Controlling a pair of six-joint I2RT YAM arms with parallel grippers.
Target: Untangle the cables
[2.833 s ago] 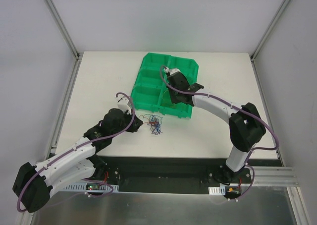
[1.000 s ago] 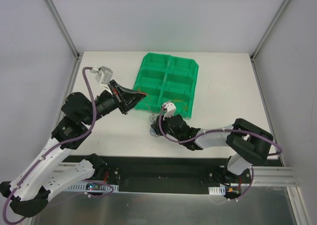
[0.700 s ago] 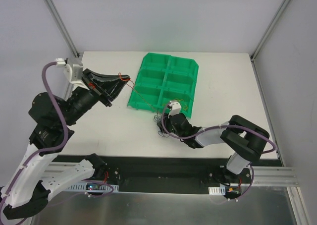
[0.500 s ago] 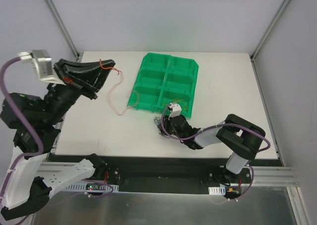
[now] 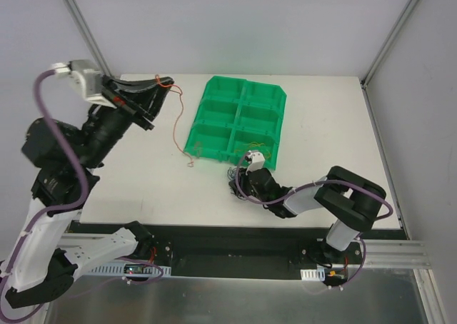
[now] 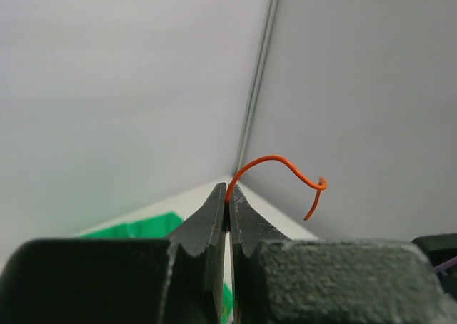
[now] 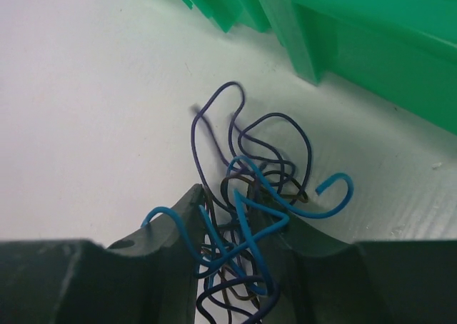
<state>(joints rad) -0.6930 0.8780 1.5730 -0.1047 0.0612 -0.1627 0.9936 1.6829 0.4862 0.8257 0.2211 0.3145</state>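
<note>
Since the frame half a second earlier, your left gripper [image 5: 166, 82] had swung from the table's 9 o'clock edge towards 10 o'clock, and the loose lower end of the one orange wire [image 5: 178, 120] it carried had drifted in beside the green bin [image 5: 214, 95]. Two arms were at work. The left gripper was clenched on that wire. In the left wrist view its fingers [image 6: 207, 220] met with no gap and the orange wire [image 6: 285, 163] curled out from between the tips of the left gripper [image 6: 228, 195]. From above, the wire hung free of the rest, dangling at the bin's 9 o'clock with its end low over the white table [image 5: 143, 188], just beside the bin's left wall. There was one bin, with its compartments in two columns. A single yellow wire [image 5: 257, 150] lay in the compartment at the bin's 5 o'clock corner. One tangle [image 5: 233, 189] lay on the table at the bin's 6 o'clock, just off its near wall. Your right gripper [image 5: 238, 184] sat low over it. In the right wrist view its two fingers [image 7: 168, 231] stood on either side of the tangle [image 7: 246, 211], part closed, with bright blue and dark strands between them and one blue loop draped over a finger. You cannot tell whether the right gripper [image 7: 241, 206] pinched the strands, and they were too knotted to count.
</note>
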